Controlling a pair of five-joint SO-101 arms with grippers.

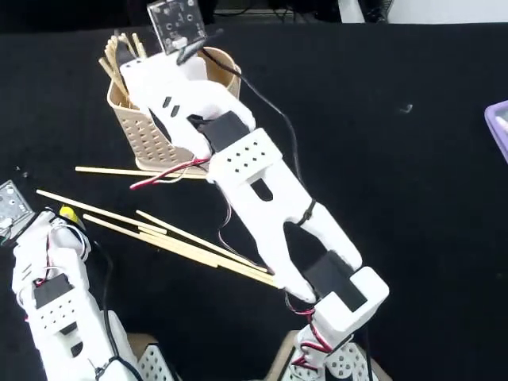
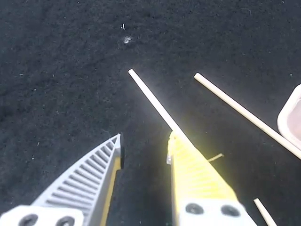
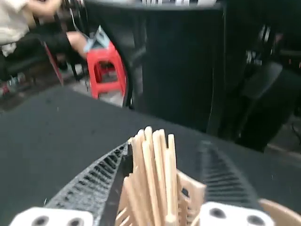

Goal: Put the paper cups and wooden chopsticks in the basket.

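Observation:
A beige perforated basket point(image 1: 151, 139) stands at the table's back left. A bundle of wooden chopsticks point(image 1: 117, 57) sticks up out of its far corner. My right gripper point(image 1: 131, 63) hangs over that corner. In the right wrist view the bundle point(image 3: 150, 174) stands between its open fingers point(image 3: 94, 186), close against one and apart from the other. Several more chopsticks point(image 1: 167, 238) lie slanted on the black table, and one point(image 1: 127, 171) lies by the basket's foot. My left gripper point(image 2: 143, 141) is open and low at the ends of those sticks, its yellow finger point(image 2: 193, 174) over one chopstick point(image 2: 150, 96).
A brownish curved rim point(image 1: 226, 63) shows behind the right arm at the basket; I cannot tell if it is a cup. A purple container point(image 1: 498, 123) is at the right edge. A pale object's corner point(image 2: 291, 117) shows in the left wrist view.

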